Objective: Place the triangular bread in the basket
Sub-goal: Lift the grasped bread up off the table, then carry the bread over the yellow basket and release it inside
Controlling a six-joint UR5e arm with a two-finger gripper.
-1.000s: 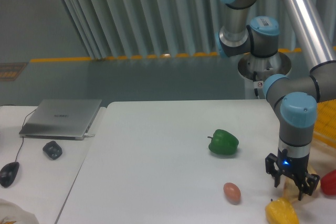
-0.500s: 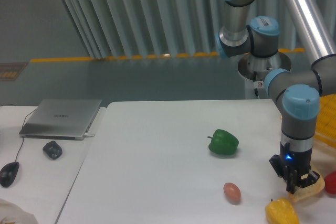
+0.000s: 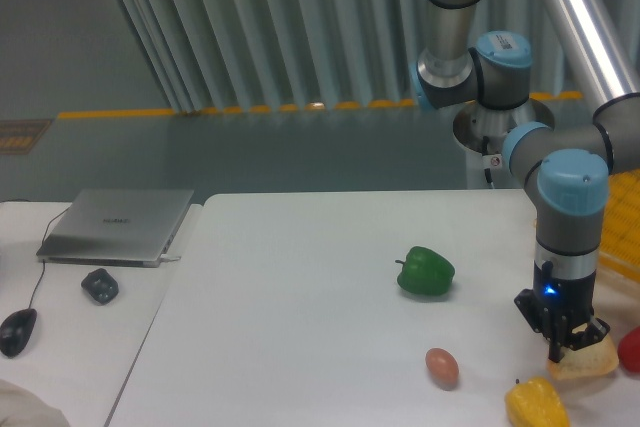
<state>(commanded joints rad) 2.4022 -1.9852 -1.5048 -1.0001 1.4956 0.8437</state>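
Note:
The triangular bread, a pale tan wedge, is at the table's right front, just above the surface. My gripper points straight down and is shut on the bread's left part, hiding some of it. The basket shows only as a yellow-orange latticed strip at the right frame edge, behind and to the right of the gripper.
A yellow bell pepper lies just in front of the gripper, a red item right of the bread. A pinkish egg-shaped item and a green pepper sit to the left. A laptop and mouse lie far left.
The gripper's fingers closed from spread onto the bread, and the bread now sits slightly higher.

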